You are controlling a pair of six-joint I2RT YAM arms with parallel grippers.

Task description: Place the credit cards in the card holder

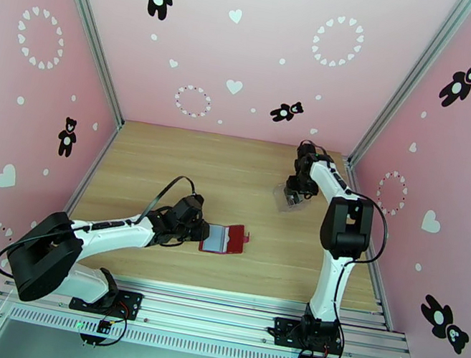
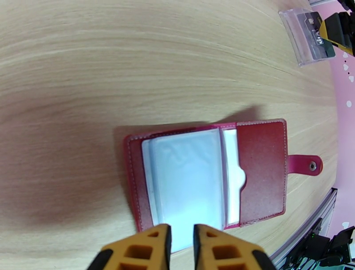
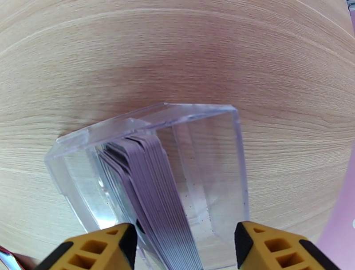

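- While the card holder (image 1: 226,239) lies spread open and flat on the wooden table (image 1: 223,167), it serves as the reference point for each entry below.
- Card holder, detail: dark red covers. Pale inner sleeves (image 2: 186,182) face up on one half. A snap tab (image 2: 306,164) projects from the plain red flap on the other half.
- Left gripper (image 2: 179,244): positioned at the card holder's edge, on the sleeve half. Its yellow fingers are drawn almost together with a thin gap between them, and the pale sleeve edge shows in that gap. Whether the fingers pinch the sleeve cannot be told.
- Clear plastic case (image 3: 208,133): rests on the table well apart from the card holder, farther from the arm bases and toward the right arm's side.
- Credit cards (image 3: 155,191): a stack of greyish-purple cards standing on edge inside the clear plastic case, leaning against one side wall. They are well apart from the card holder.
- Right gripper (image 3: 186,248): positioned at the clear plastic case, far from the card holder. Its jaws are spread wide. One finger sits just beside the card stack and the other is by the opposite wall of the case. It grips nothing, and contact with the case walls cannot be told.
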